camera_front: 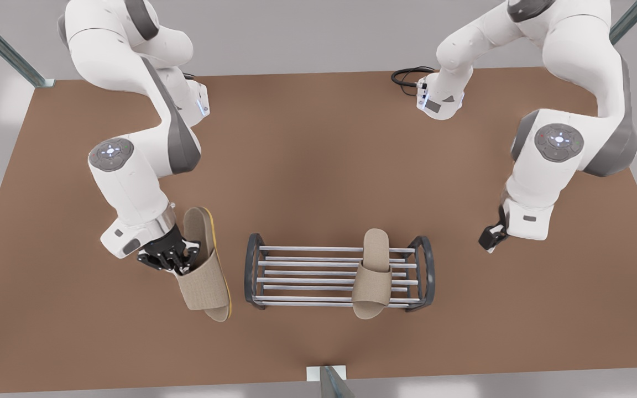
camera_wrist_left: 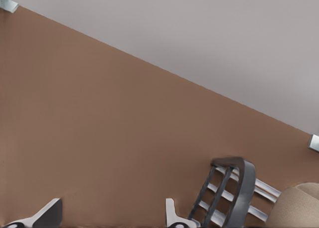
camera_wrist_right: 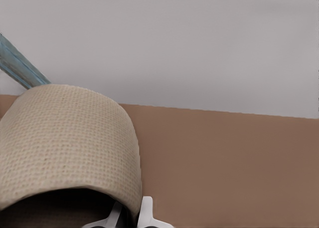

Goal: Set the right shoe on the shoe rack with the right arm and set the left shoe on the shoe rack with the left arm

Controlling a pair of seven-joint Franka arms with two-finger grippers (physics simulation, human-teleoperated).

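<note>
While woven beige right shoe (camera_front: 203,271) hangs clamped in right claw (camera_front: 170,257), left claw (camera_front: 490,239) waits.

Two slippers counted: one (camera_front: 206,265) at 8 o'clock, one (camera_front: 372,273) on single rack (camera_front: 256,271); two arms.

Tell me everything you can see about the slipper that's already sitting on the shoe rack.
The slipper on the rack is a beige, woven-looking open-toe slide with a wide strap across its front half and a flat insole. It lies flat across the shoe rack bars, crosswise to them, toward the front view's right end, close to the dark arched end frame. Its toe end overhangs the rack's near edge. No claw touches it; the left claw hangs apart, open.
</note>
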